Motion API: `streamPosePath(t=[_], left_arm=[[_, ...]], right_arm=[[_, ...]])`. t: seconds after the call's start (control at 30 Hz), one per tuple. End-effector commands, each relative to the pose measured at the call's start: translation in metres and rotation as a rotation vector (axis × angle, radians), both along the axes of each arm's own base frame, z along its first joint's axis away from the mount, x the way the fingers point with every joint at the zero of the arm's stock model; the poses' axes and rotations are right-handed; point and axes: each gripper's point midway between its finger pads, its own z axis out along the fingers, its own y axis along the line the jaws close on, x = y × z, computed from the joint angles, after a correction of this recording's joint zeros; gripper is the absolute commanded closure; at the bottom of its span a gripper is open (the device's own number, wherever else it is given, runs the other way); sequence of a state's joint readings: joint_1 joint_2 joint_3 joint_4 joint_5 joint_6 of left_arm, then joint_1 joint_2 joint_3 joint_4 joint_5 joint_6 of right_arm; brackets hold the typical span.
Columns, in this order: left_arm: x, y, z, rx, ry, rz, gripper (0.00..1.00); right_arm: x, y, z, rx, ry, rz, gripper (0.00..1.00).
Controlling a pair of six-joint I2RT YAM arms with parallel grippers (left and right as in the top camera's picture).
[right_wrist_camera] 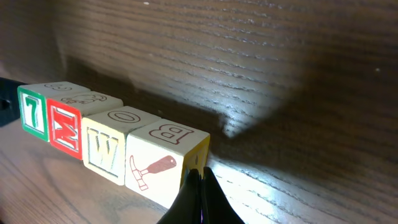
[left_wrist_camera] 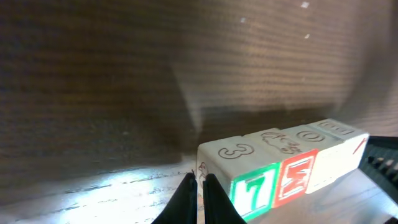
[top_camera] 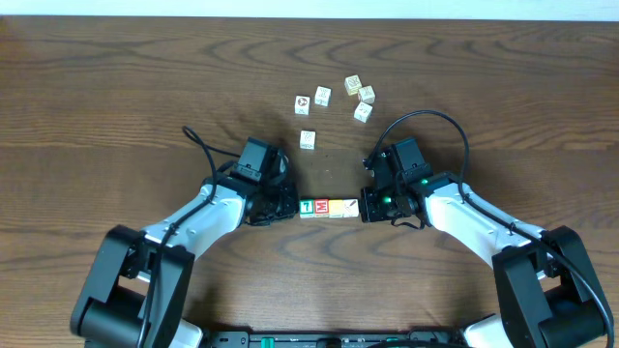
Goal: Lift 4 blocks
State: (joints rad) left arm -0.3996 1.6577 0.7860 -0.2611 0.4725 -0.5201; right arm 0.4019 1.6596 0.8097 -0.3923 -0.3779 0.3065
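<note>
left pincer (left_wrist_camera: 199, 182) closed | right pincer (right_wrist_camera: 200, 179) closed | 4 blocks (top_camera: 328, 207) squeezed endwise between them (loose cubes (top_camera: 322, 96) well apart)

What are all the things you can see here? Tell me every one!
green block: one, green with white 7, row's left end
red block: one, red with white M, beside the green
yellow block: one, yellow with W, third in row
white block: one, white with hammer picture, row's right end
loose blocks: six, cream, scattered beyond the row
table: one, dark brown wood, under everything
left arm: one, white and black, jaws shut against green block
right arm: one, white and black, jaws shut against white block
</note>
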Motion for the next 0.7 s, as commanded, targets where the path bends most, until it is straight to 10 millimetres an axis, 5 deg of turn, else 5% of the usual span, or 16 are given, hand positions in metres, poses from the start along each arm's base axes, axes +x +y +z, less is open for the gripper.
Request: streamPosePath(t=[0.0,0.67], left_arm=[[-0.001,-0.006,-0.002,-0.006,0.005,-0.033,0.92],[-0.001,-0.011,0.001,-0.033,0.009,-0.037,0.93]], right_arm=[[0.007,-0.001,0.004,0.0,-0.002,-0.03,0.99],[0.008,0.007,0.006,0.013,-0.001,-0.059,0.99]])
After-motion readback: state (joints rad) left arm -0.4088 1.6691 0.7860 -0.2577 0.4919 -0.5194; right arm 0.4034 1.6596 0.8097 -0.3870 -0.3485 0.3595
